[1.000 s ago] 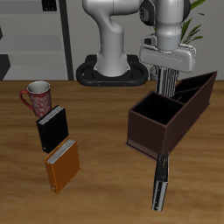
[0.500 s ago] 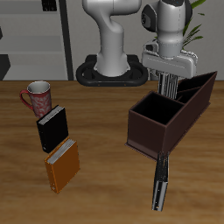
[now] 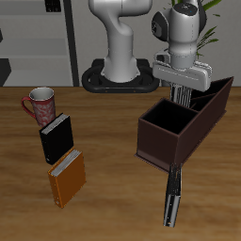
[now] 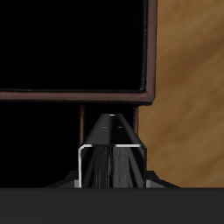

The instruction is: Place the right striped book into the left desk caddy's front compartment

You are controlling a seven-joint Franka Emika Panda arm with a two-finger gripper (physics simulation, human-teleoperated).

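My gripper (image 3: 184, 91) is shut on the right striped book (image 3: 183, 102), which hangs upright from the fingers. It is just above the left desk caddy (image 3: 155, 143), a long dark maroon box. The book's lower end is behind the front compartment (image 3: 166, 120), close to the divider. In the wrist view the grey-and-white striped book (image 4: 111, 150) points down at the dark compartments and the maroon divider (image 4: 70, 93). Whether the book touches the caddy cannot be told.
A longer, thinner striped book (image 3: 170, 195) lies near the table's front edge before the caddy. A black book (image 3: 56, 138) and an orange book (image 3: 67, 177) lie at the other side, with a patterned mug (image 3: 40, 105) behind them. The robot base (image 3: 118, 75) stands at the back.
My gripper has moved a little lower and along the caddy with the striped book still in it. Nothing else has moved.
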